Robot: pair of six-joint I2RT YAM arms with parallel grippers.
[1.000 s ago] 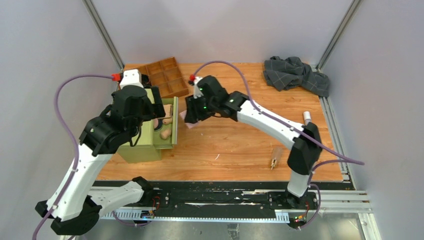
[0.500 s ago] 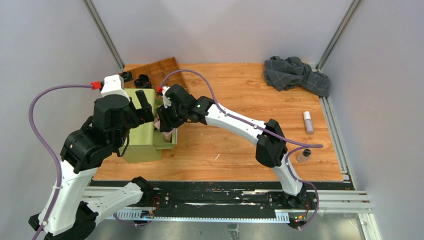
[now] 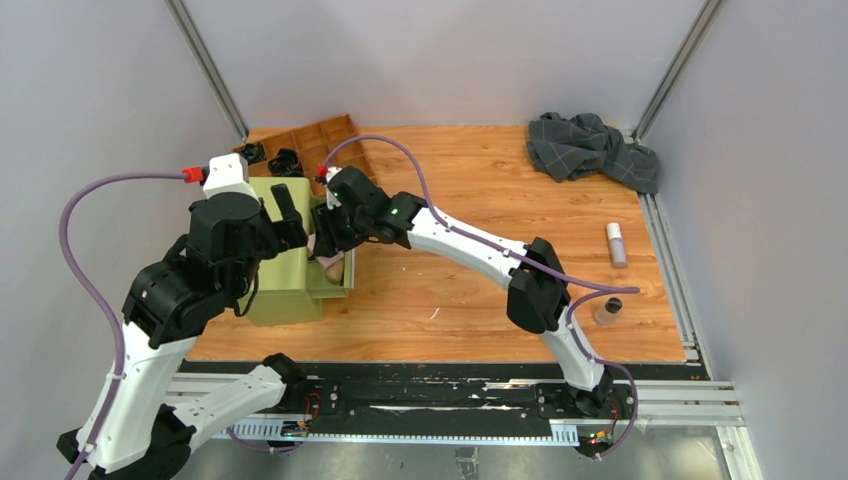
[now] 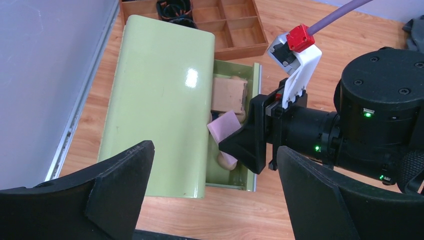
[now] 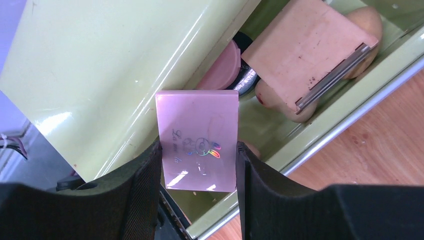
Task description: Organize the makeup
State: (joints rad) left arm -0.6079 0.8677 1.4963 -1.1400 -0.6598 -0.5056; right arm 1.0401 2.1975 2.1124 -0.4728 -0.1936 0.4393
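Placement step: right hand grasps pink pad above open drawer. Left hand released, empty, just beside drawer. Next: let go of pad.

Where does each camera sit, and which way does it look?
Top external: high behind, looking down at the table; left arm and right arm show.
Left wrist: above the green box, looking down; open left hand shows.
Right wrist: over the drawer, looking in; right hand grips the pink square pad.
Both wrist views share that pad.
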